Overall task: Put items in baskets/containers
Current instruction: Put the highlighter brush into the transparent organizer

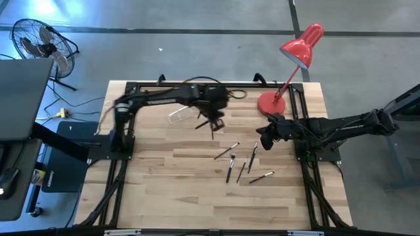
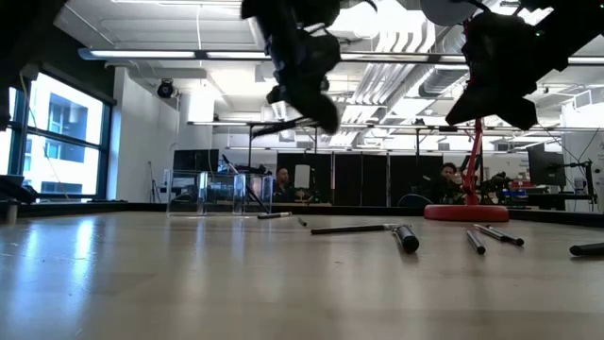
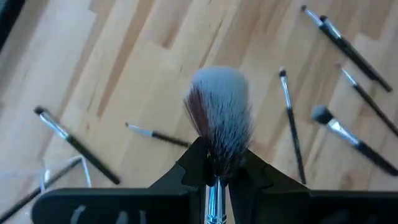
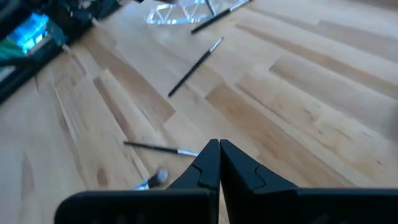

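Brushes on the table: several slim dark-handled makeup brushes (image 1: 231, 167) lie loose on the wooden table (image 1: 197, 196), grouped toward the right of its middle; some nearly touch, others are apart.
Nearest brush: one (image 1: 261, 177) lies at the near edge of the group, angled across the boards.
Right gripper: the right gripper (image 1: 267, 139) hangs above the table just beside the group, on its right; its two fingers (image 4: 219, 163) are pressed together with nothing between them.
Left gripper: the left gripper (image 1: 211, 122) is raised above the table beyond the group, toward the far side and near the clear holder; its fingers (image 3: 198, 163) are clamped on a fluffy-headed brush (image 3: 219, 115), whose bristles stick out past the fingertips.
Clear holder: a small transparent holder (image 1: 178, 115) sits on the table to the left of the left gripper, with one or two thin brushes (image 4: 214, 18) lying against or beside it; which one touches it I cannot tell.
Lamp: a red desk lamp (image 1: 298, 49) stands at the far right corner.
Beyond the table: a floor fan (image 1: 39, 42) stands on the floor at far left.
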### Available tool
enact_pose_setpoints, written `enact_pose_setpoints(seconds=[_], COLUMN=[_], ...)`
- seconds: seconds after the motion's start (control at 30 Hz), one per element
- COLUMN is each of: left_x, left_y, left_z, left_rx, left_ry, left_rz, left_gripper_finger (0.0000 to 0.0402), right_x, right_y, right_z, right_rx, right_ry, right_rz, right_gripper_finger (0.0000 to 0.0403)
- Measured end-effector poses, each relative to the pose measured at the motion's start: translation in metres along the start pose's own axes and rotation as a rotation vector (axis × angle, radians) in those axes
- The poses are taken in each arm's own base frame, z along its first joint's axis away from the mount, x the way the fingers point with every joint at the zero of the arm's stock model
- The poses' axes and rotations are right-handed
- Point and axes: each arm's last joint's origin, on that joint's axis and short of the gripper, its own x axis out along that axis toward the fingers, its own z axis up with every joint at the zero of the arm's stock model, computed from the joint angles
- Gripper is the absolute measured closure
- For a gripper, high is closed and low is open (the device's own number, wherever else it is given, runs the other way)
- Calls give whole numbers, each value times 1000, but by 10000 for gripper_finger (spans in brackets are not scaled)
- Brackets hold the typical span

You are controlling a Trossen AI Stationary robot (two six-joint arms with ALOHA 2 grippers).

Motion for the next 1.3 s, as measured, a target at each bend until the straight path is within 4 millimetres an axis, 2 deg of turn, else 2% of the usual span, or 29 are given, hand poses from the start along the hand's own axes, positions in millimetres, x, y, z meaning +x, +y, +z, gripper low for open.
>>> enact_pose_setpoints(seconds=[0.03, 0.13, 0.2, 0.27, 0.57, 0.7, 0.9, 1.3], left_x=[-1, -14, -20, -27, -48, -49, -53, -59], left_y=[4, 22, 29, 38, 77, 94, 111, 139], left_z=[-4, -35, -43, -64, -115, -141, -169, -206], left_rx=[-9, -43, -52, -69, -134, -166, -195, -259], left_ry=[-56, -95, -212, -218, -510, -601, -718, -821], left_rz=[-21, -40, -59, -46, 20, 47, 80, 145], left_gripper_finger=[368, 368, 368, 368, 368, 368, 368, 368], right_x=[0, 0, 0, 0, -1, -1, 0, 2], right_y=[0, 2, 3, 4, 5, 4, 2, -3], right_z=[1, 4, 6, 7, 11, 11, 14, 18], right_rx=[4, 18, 24, 32, 70, 70, 86, 107], right_ry=[-14, -60, -86, -113, -183, -188, -200, -213], right_rz=[-2, 2, -3, -1, -28, -33, -51, -76], right_gripper_finger=[401, 401, 402, 402, 401, 402, 401, 401])
